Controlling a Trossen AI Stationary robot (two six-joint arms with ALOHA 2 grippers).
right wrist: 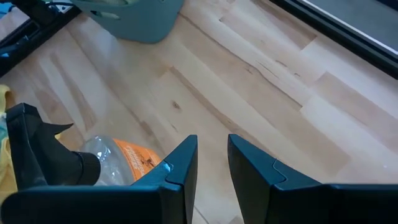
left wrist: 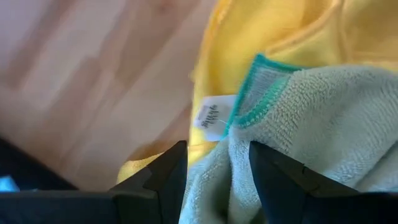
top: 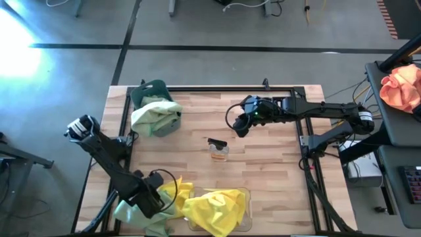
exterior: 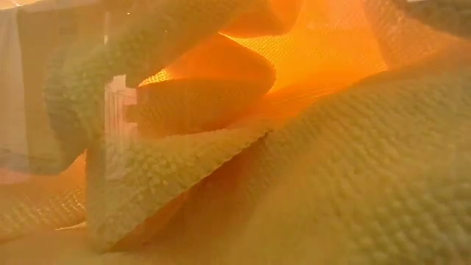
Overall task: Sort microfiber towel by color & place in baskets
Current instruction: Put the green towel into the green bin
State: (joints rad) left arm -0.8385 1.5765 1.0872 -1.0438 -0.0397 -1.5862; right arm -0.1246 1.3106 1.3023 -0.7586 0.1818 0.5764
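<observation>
The left gripper (left wrist: 217, 180), part open over a sage green towel (left wrist: 323, 130) at the table's near left beside the yellow pile (top: 214, 209), should lift it clear toward the far-left teal basket (top: 154, 92) without snagging yellow cloth, while the right gripper (right wrist: 212, 163) waits, fingers slightly apart, far right.

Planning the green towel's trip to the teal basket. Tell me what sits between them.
Nothing visible blocks it. The left claw is part open over the green towel at the table's near-left; the teal basket is straight up the left side, over bare wood. The small bottle sits mid-table, off that line.
</observation>
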